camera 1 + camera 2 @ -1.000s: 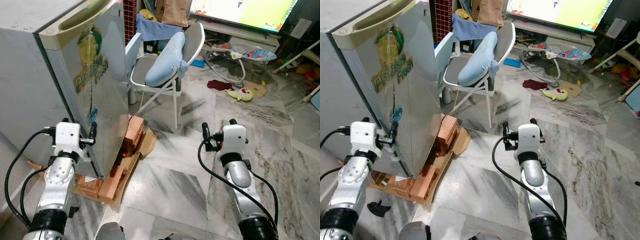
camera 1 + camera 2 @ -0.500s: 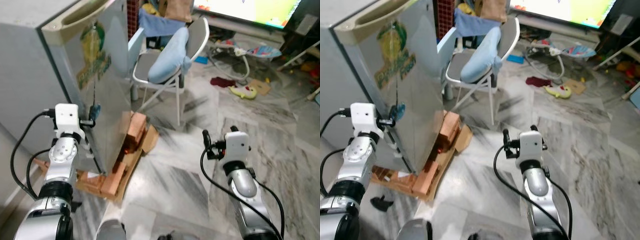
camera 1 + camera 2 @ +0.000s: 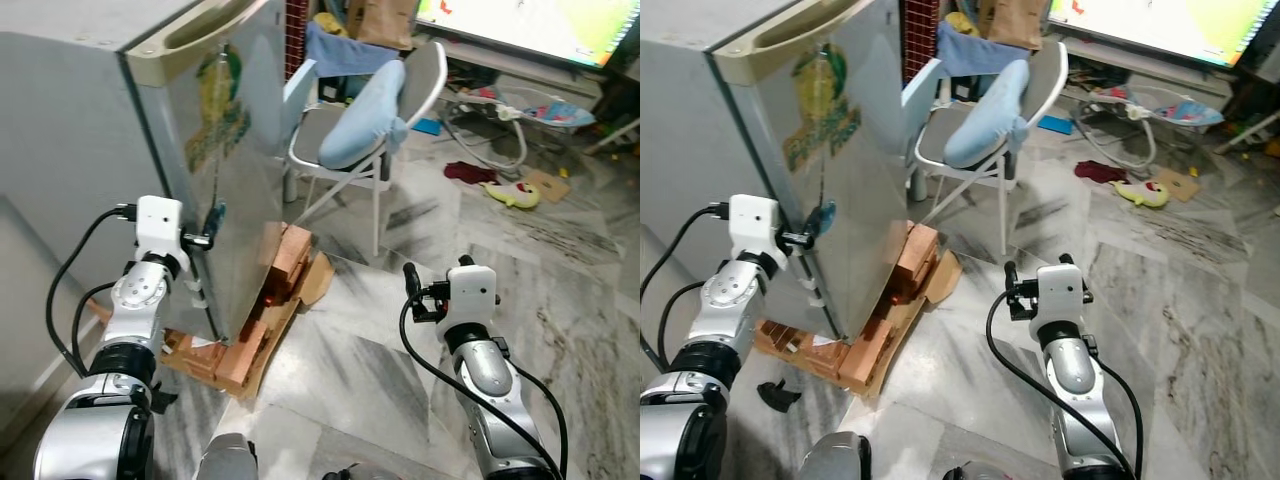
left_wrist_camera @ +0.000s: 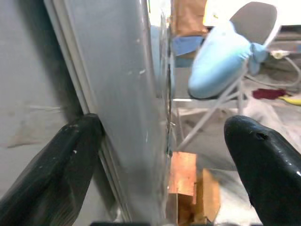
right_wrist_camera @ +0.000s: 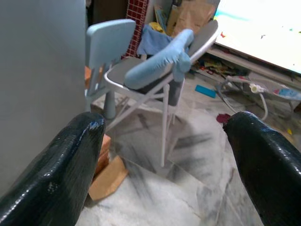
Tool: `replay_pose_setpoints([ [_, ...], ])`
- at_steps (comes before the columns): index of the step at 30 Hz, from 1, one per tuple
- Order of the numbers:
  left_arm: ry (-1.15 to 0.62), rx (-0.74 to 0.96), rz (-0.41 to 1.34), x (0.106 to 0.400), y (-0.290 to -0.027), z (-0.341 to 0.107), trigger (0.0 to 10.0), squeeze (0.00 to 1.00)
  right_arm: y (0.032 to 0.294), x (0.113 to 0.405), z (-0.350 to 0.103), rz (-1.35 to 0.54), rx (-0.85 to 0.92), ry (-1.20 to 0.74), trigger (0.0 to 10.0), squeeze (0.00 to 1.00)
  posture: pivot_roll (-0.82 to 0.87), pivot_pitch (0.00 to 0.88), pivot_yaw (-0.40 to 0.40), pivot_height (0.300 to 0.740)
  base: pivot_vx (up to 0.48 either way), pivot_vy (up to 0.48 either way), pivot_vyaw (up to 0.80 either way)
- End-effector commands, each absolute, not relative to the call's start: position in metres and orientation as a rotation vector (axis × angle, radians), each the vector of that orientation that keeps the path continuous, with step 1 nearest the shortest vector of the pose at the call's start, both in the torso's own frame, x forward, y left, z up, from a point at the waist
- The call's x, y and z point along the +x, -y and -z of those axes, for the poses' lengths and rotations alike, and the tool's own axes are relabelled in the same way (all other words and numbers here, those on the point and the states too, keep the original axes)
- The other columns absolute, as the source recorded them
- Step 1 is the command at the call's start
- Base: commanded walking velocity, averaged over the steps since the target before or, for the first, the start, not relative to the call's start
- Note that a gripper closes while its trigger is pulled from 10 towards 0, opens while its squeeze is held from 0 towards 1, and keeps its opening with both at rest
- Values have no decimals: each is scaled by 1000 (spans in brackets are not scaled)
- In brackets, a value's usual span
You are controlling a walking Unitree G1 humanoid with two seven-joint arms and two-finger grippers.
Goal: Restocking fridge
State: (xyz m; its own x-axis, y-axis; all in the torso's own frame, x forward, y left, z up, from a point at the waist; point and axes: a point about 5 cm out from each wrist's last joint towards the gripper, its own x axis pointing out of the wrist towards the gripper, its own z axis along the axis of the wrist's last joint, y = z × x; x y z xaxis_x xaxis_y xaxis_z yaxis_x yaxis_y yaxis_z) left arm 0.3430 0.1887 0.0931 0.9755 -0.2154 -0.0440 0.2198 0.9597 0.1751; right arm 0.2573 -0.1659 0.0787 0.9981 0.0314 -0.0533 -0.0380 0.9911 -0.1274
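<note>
Fingers of my left gripper (image 4: 160, 155) are spread wide and straddle the free edge of the grey metal fridge door (image 3: 225, 150): one finger on the door's front face, the other on the side toward the grey fridge cabinet (image 3: 70, 130). They are not closed on anything. My right gripper (image 5: 164, 160) also has its fingers wide and empty, held over the marble floor (image 3: 360, 340), with the white folding chair carrying a pale blue cushion (image 3: 365, 115) well ahead of them.

I judge the step in hand is getting that door open. To do it well I would close the left fingers on the door edge before pulling, then swing along the door's arc rather than straight back, since the fridge sits on a stack of orange bricks and cardboard (image 3: 270, 300) and a hard tug could rock it.

The door looks nearly shut, so I cannot tell what the fridge holds.
</note>
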Motion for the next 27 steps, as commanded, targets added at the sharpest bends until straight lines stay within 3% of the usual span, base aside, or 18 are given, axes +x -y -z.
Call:
replay_pose_setpoints([
  [1, 37, 232, 356, 350, -162, -107, 10000, 0, 169, 259, -81, -15, -129, -51, 10000, 0, -42, 23, -88, 740, 0, 0, 0],
  [11, 29, 221, 430, 352, -148, -108, 10000, 0, 170, 263, -80, 5, -130, -49, 10000, 0, -39, 15, -82, 740, 0, 0, 0],
  [13, 45, 187, 503, 350, -131, -109, 10000, 0, 170, 263, -80, 8, -125, -49, 10000, 0, -39, 15, -82, 740, 0, 0, 0],
  [17, 78, 197, 841, 322, -67, -105, 10000, 0, 167, 261, -80, 7, -121, -46, 10000, 0, -29, 9, -84, 740, 0, 0, 0],
  [19, 71, 223, 908, 311, -53, -96, 10000, 0, 166, 262, -81, 11, -116, -35, 10000, 0, -31, 4, -80, 740, 0, 0, 0],
  [23, 47, 248, 880, 312, -59, -88, 10000, 0, 165, 264, -83, 18, -114, -22, 10000, 0, -32, 2, -77, 740, 0, 0, 0],
  [26, 25, 263, 811, 317, -75, -85, 10000, 0, 166, 265, -84, 21, -113, -17, 10000, 0, -27, 0, -76, 740, 0, 0, 0],
  [27, -6, 294, 740, 320, -95, -80, 10000, 0, 166, 265, -84, 21, -112, -11, 10000, 0, -21, 0, -76, 740, 0, 0, 0],
])
